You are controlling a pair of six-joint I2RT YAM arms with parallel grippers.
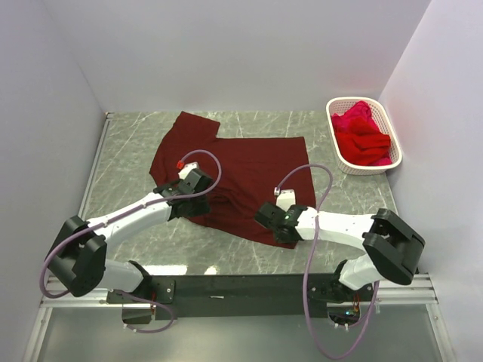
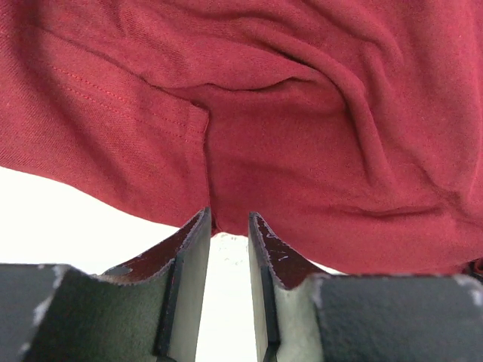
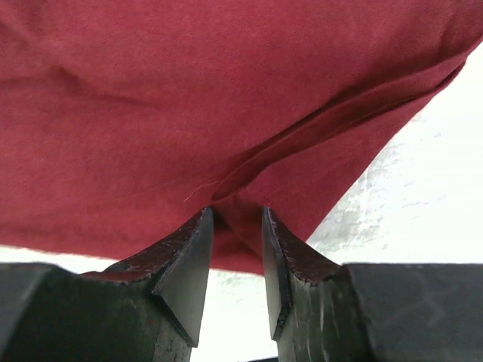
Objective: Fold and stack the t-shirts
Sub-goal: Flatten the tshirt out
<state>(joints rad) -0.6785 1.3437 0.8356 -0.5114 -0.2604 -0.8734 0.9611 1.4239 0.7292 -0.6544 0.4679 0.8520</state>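
One maroon t-shirt (image 1: 241, 173), flat on tabletop (image 1: 128, 151) ahead of both jaws. Right jaws: parted near hem. Left jaws: narrowly parted at hem edge, grip unclear. Step: first fold, likely. Next: secure both holds, lift hem evenly forward.

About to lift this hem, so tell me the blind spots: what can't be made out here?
- Whether the left gripper and right gripper actually pinch the dark maroon cloth t-shirt: the wrist views show cloth just meeting the jaws, and overhead the wrists cover the hem.
- How many bright red shirts fill the white slotted plastic basket: in the overhead view they are bunched into one heap.
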